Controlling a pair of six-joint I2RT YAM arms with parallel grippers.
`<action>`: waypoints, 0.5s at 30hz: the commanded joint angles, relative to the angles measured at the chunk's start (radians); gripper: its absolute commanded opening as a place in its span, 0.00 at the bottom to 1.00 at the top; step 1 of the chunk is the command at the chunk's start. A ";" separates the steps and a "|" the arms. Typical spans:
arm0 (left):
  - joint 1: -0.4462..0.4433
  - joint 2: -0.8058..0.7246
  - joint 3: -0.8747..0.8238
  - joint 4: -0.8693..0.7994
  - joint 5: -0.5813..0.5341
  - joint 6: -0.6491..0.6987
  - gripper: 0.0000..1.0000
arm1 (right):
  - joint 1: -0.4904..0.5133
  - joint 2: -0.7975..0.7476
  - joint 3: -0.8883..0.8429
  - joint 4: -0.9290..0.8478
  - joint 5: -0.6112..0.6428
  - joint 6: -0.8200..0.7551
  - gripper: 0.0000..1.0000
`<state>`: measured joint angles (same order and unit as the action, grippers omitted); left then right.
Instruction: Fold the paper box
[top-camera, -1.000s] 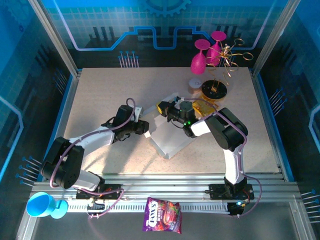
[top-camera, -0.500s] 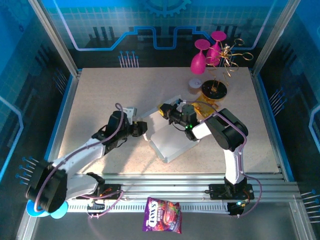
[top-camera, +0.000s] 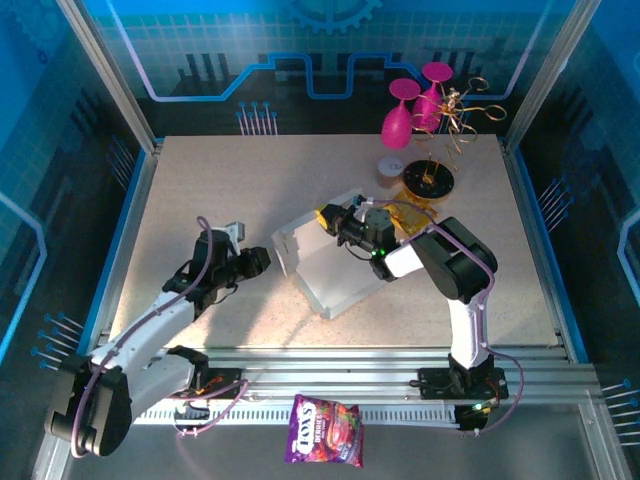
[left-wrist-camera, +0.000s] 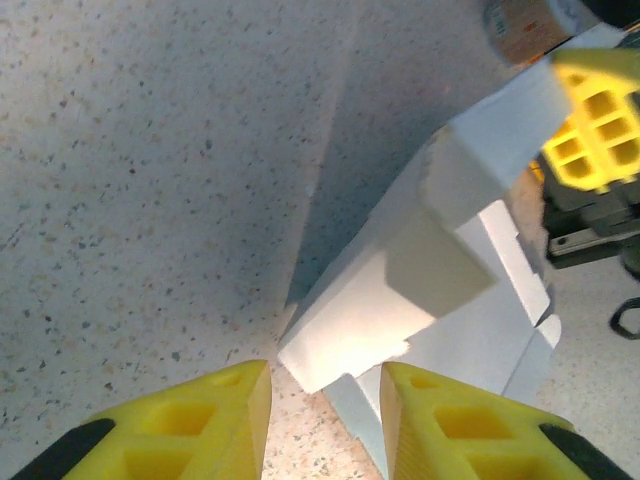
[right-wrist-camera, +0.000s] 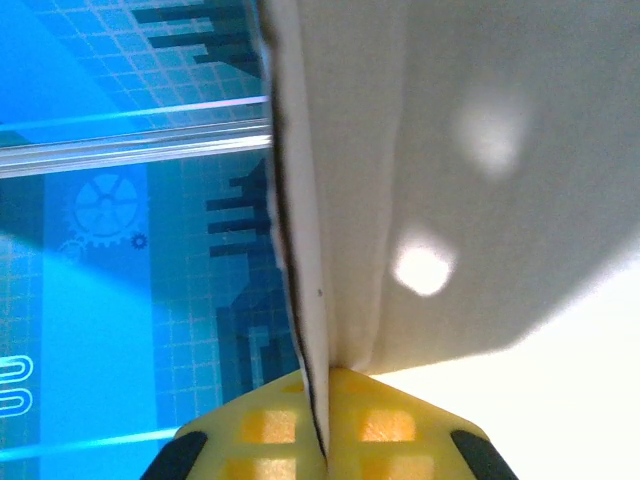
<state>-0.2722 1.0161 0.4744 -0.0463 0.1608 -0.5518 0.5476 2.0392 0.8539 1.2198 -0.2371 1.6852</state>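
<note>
The paper box (top-camera: 335, 272) is white cardboard lying partly folded at the table's middle, with its left flap (top-camera: 290, 246) standing up. My left gripper (top-camera: 264, 259) sits just left of that flap, apart from it. In the left wrist view its yellow fingers (left-wrist-camera: 190, 425) are open with bare table between them, and the box corner (left-wrist-camera: 370, 330) lies just beyond the tips. My right gripper (top-camera: 336, 222) is at the box's far edge. In the right wrist view it is shut (right-wrist-camera: 325, 395) on a thin upright panel of the paper box (right-wrist-camera: 470, 180).
A golden foil packet (top-camera: 405, 214) lies behind the right gripper. Pink glasses (top-camera: 412, 108), a gold wire stand (top-camera: 432, 180) and a small cylinder (top-camera: 390, 167) stand at the back right. A purple candy bag (top-camera: 326, 431) lies on the near rail.
My left arm has drawn back to the left, away from the box, and its gripper has let go of the edge. The box's left flap now stands upright. The right gripper keeps its hold.
</note>
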 joint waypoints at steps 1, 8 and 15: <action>0.001 0.016 -0.013 0.050 -0.028 -0.010 0.34 | -0.009 -0.044 0.015 0.078 -0.005 -0.015 0.00; 0.000 0.030 -0.054 0.167 -0.048 0.017 0.34 | -0.037 -0.010 -0.015 0.204 -0.095 -0.045 0.00; 0.001 0.123 -0.041 0.226 -0.064 0.046 0.33 | -0.057 0.050 -0.029 0.204 -0.177 -0.076 0.00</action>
<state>-0.2722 1.1179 0.4294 0.1196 0.1234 -0.5400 0.5026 2.0464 0.8318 1.3727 -0.3637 1.6398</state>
